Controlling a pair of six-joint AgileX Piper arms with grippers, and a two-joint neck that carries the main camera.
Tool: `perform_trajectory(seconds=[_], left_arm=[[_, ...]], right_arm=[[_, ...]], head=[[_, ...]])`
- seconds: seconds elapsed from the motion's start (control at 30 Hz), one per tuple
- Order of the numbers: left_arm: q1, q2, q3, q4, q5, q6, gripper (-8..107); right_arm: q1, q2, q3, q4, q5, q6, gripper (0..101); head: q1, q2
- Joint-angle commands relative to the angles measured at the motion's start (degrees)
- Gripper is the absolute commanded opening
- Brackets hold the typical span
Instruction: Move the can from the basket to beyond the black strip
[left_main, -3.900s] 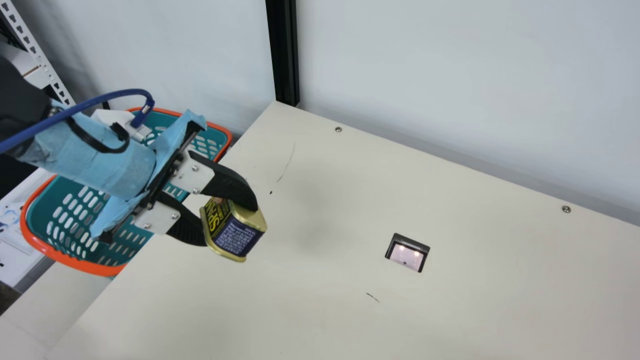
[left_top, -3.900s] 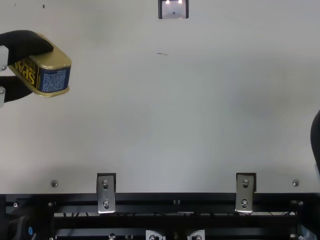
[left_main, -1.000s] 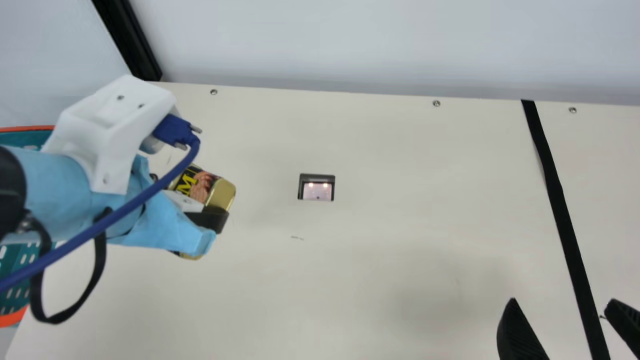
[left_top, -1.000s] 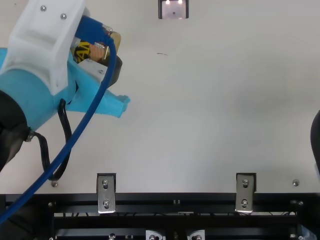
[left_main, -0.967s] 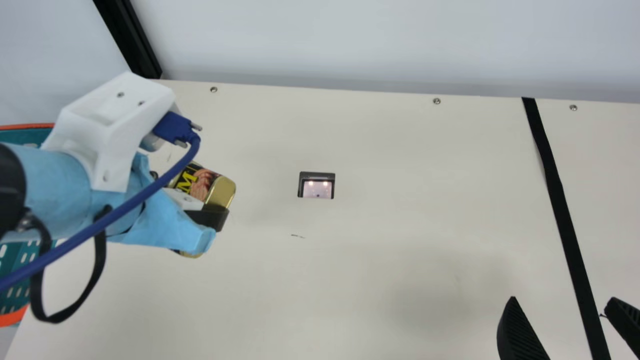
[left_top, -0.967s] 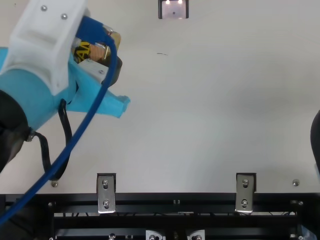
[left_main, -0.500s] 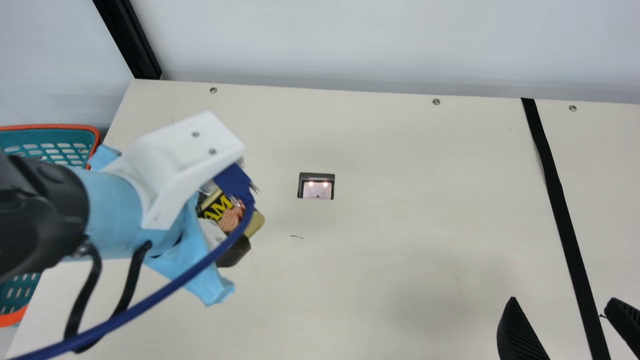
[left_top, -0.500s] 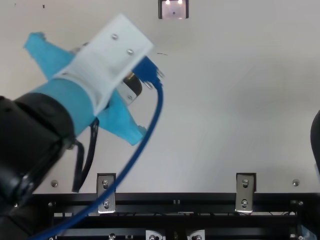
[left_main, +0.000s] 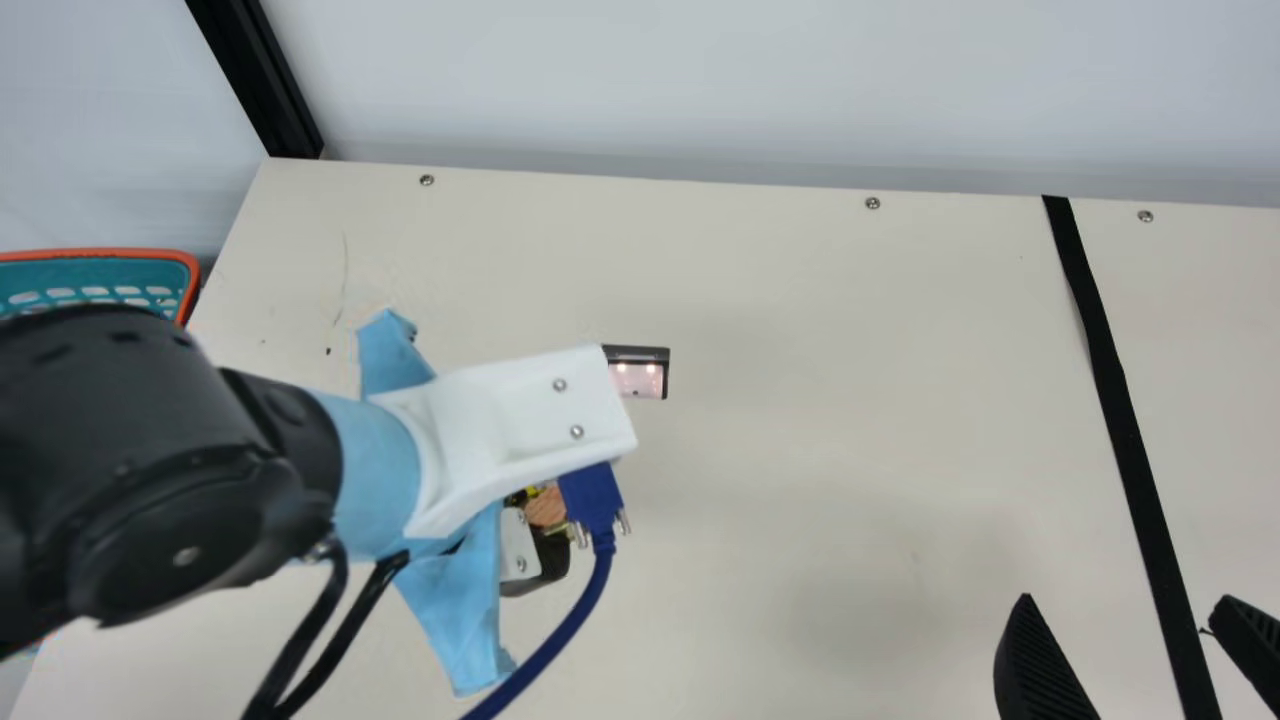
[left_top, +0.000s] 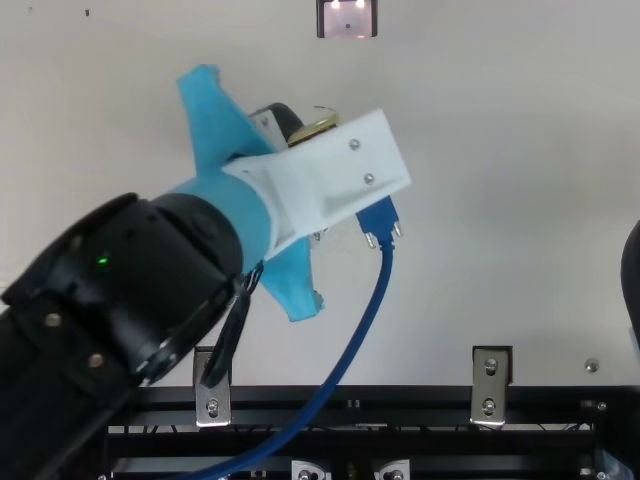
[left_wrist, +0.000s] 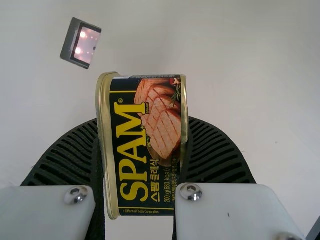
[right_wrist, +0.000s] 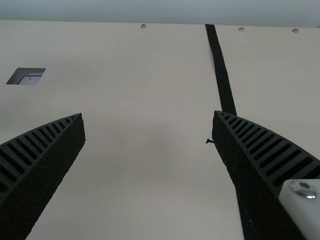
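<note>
In the main view my left gripper (left_main: 540, 560) is over the table's left-centre, the can (left_main: 545, 507) mostly hidden behind its white mount and blue plug. The left wrist view shows the gold-rimmed dark can (left_wrist: 145, 145) pinched between the two ribbed fingers of my left gripper (left_wrist: 140, 150). A gold edge of the can (left_top: 315, 129) peeks out in the top view. My right gripper (left_main: 1150, 640) stands open at the lower right, its fingers either side of the black strip (left_main: 1125, 430); the right wrist view has the same right gripper (right_wrist: 149, 117) with nothing between its fingers.
The teal basket (left_main: 95, 270) with an orange rim stands off the table's left edge, partly behind my left arm. A small dark-framed recess (left_main: 638, 375) lies in the table (left_main: 800, 300) just past my left gripper. A blue cable (left_main: 560, 635) hangs from its mount.
The main camera has turned right since the oldest picture. My left arm has carried the can rightward from the table's left side, turning its wrist. The right gripper has kept still over the last second.
</note>
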Motion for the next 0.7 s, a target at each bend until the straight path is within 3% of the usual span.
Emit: perform_trajectory(seconds=[0.0,0.67], left_arm=[[-0.3,0.5,0.4,0.2,-1.2,0.8,10],[-2.1,6.7,6.0,-0.8,-12.0,7.9,10]], right_arm=[[0.0,0.0,0.0,0.0,0.0,0.0,101],[0.0,0.0,0.0,0.0,0.0,0.0,101]], head=[[-0.1,-0.2],[-0.1,-0.2]])
